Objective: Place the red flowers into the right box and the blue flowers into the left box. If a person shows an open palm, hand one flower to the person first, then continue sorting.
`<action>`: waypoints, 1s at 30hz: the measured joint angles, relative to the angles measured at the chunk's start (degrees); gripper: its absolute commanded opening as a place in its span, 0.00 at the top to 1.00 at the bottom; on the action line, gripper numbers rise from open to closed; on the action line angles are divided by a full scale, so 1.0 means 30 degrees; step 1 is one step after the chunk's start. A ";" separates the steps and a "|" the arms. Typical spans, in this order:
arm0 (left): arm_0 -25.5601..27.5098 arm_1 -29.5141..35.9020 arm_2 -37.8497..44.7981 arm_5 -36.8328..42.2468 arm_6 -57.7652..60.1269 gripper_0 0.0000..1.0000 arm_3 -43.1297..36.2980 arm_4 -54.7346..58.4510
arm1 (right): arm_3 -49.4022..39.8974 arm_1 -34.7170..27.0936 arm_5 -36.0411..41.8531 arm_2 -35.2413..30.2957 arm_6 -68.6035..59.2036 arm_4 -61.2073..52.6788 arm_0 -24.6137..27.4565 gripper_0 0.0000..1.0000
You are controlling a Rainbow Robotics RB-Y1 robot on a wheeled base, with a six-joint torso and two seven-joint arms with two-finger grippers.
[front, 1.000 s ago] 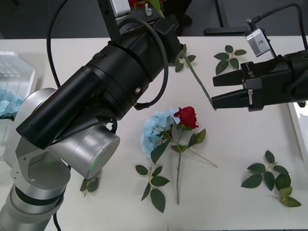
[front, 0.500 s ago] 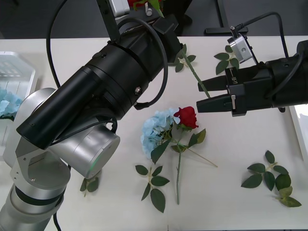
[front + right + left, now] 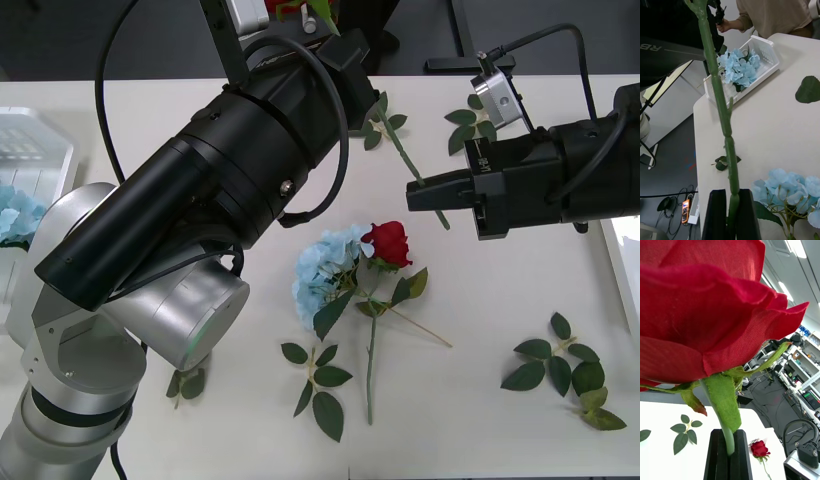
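My left gripper (image 3: pixel 729 438) is shut on the stem of a red flower (image 3: pixel 703 307), just under its head, and holds it high at the table's far side (image 3: pixel 283 8). Its long green stem (image 3: pixel 400 145) slants down to my right gripper (image 3: pixel 412 192), which is shut on the lower stem (image 3: pixel 733 197). Another red flower (image 3: pixel 388 243) lies mid-table against a blue flower (image 3: pixel 325 270). The left box (image 3: pixel 40 150) holds blue flowers (image 3: pixel 739 67). The right box's rim (image 3: pixel 620 270) shows at the right edge.
Loose leaf sprigs lie at the front middle (image 3: pixel 315 385), front right (image 3: pixel 560 365) and back right (image 3: pixel 475 115). My bulky left arm (image 3: pixel 220 190) spans the table's left half. A person in a beige top (image 3: pixel 771 15) stands beyond the left box.
My right gripper moved left to the slanting stem, straddled it with open fingers, then shut on it. The left arm and the flowers on the table stayed put.
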 measured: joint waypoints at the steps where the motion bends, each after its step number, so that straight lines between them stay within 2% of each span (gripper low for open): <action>1: 0.0000 0.0000 0.0000 0.0000 0.0000 1.00 0.0000 -0.0001 | 0.0005 0.0001 -0.0004 0.0000 0.0000 0.0002 0.0000 1.00; 9: -0.0002 0.0001 0.0000 0.0000 0.0000 1.00 0.0000 -0.0003 | 0.0034 0.0001 -0.0025 0.0000 0.0000 0.0005 0.0000 1.00; 10: -0.0002 0.0001 0.0000 0.0000 0.0000 0.80 0.0000 -0.0003 | 0.0037 0.0001 -0.0026 0.0000 0.0000 0.0005 0.0000 1.00; 11: -0.0003 0.0001 0.0000 0.0000 0.0000 0.35 0.0000 -0.0003 | 0.0040 0.0001 -0.0029 0.0000 0.0000 0.0005 0.0000 1.00; 12: -0.0003 0.0001 0.0000 0.0000 0.0000 0.20 0.0000 -0.0006 | 0.0044 0.0001 -0.0035 -0.0001 0.0000 0.0005 0.0000 1.00; 13: -0.0003 0.0002 0.0000 0.0000 0.0000 0.00 0.0000 -0.0033 | 0.0052 0.0001 -0.0035 -0.0001 0.0000 0.0005 0.0000 1.00; 30: -0.0014 0.0058 0.0000 -0.0001 0.0162 0.00 0.0000 -0.0672 | 0.1274 -0.0034 -0.0011 -0.0013 0.0001 -0.0056 0.0000 1.00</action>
